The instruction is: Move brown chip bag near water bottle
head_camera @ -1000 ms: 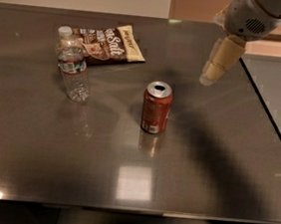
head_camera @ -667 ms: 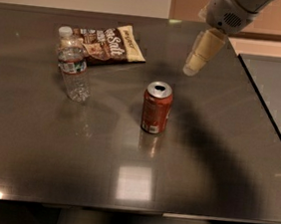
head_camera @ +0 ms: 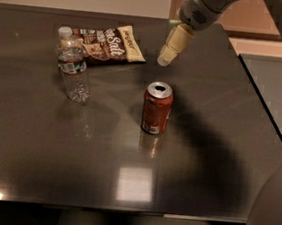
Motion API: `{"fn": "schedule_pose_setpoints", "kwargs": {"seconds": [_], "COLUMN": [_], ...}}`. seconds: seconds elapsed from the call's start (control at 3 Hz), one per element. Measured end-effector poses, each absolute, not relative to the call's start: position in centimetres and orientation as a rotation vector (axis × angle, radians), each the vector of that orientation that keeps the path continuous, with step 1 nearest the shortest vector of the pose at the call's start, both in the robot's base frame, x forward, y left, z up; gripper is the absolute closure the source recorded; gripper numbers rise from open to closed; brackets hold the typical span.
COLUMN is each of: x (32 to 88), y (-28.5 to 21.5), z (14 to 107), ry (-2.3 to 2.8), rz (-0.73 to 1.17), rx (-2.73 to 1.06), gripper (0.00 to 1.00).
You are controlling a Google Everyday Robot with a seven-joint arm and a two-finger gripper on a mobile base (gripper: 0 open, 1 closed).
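Observation:
The brown chip bag (head_camera: 108, 44) lies flat at the far left of the dark table, its cream end pointing right. The water bottle (head_camera: 73, 66) stands upright just in front of the bag's left end, overlapping it in the view. My gripper (head_camera: 165, 59) hangs above the table to the right of the bag's cream end, a short way from it, with cream-coloured fingers pointing down and left. It holds nothing.
A red soda can (head_camera: 157, 108) stands upright near the table's middle, in front of the gripper. The dark table (head_camera: 201, 156) has its right edge next to a grey floor. My arm reaches in from the top right.
My gripper has moved left across the far side of the table, from right of the can toward the chip bag. Bag, bottle and can have not moved.

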State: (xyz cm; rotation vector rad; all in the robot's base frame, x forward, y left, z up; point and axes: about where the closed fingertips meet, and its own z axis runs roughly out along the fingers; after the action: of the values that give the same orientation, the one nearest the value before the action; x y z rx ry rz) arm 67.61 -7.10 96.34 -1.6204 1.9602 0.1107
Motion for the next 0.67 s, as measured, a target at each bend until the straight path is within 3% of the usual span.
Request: {"fn": "schedule_pose_setpoints", "kwargs": {"seconds": [0.33, 0.67], "x": [71.7, 75.4], "y": [-4.4, -3.1], "z": [95.1, 94.2], "ry": [1.956, 1.926], "rz": [0.153, 0.011], "rx": [-1.534, -1.349], "gripper": [0.0, 0.0]}}
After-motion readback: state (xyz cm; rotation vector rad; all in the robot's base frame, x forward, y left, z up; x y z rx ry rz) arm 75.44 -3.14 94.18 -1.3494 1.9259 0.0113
